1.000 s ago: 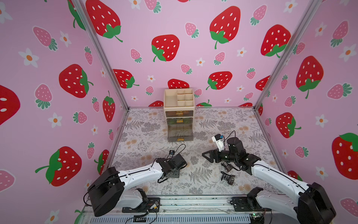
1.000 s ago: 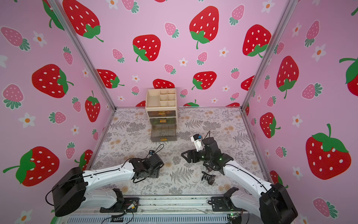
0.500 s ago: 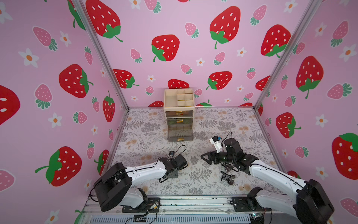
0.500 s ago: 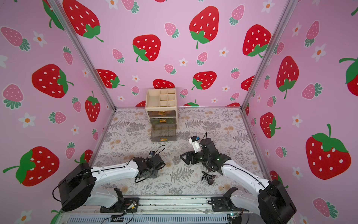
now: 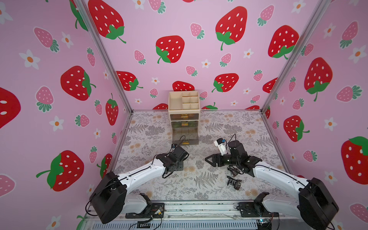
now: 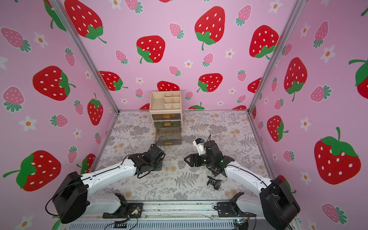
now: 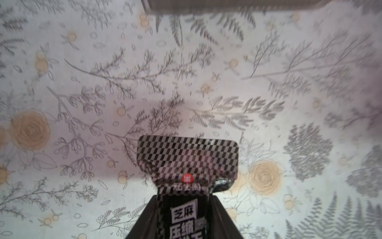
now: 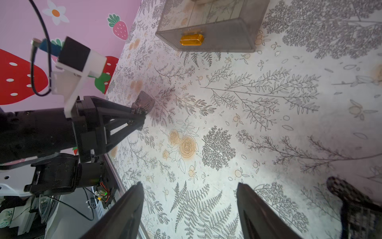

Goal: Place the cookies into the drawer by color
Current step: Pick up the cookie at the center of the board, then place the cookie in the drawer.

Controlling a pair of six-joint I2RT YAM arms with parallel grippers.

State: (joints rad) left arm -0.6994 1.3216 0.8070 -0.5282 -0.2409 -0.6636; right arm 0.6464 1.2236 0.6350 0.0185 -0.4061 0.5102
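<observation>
My left gripper (image 7: 183, 199) is shut on a black checkered cookie (image 7: 187, 159), whose flared end sticks out past the fingertips just above the floral mat. In both top views this gripper (image 5: 177, 167) (image 6: 157, 166) sits a short way in front of the drawer unit (image 5: 184, 107) (image 6: 166, 107), whose bottom drawer (image 5: 185, 135) (image 8: 206, 33) is pulled out. My right gripper (image 8: 189, 186) (image 5: 208, 159) is open over bare mat and points toward the left arm. Two black cookies (image 5: 235, 182) (image 5: 233, 171) lie on the mat beside the right arm.
The pink strawberry walls close the mat on three sides, and a metal rail (image 5: 189, 207) runs along the front. The left arm (image 8: 62, 124) fills one side of the right wrist view. One black cookie (image 8: 351, 198) lies close to the right fingers.
The left gripper has shut on the black cookie and shifted slightly toward the drawer. The right gripper has drifted a little to the left, still open.
</observation>
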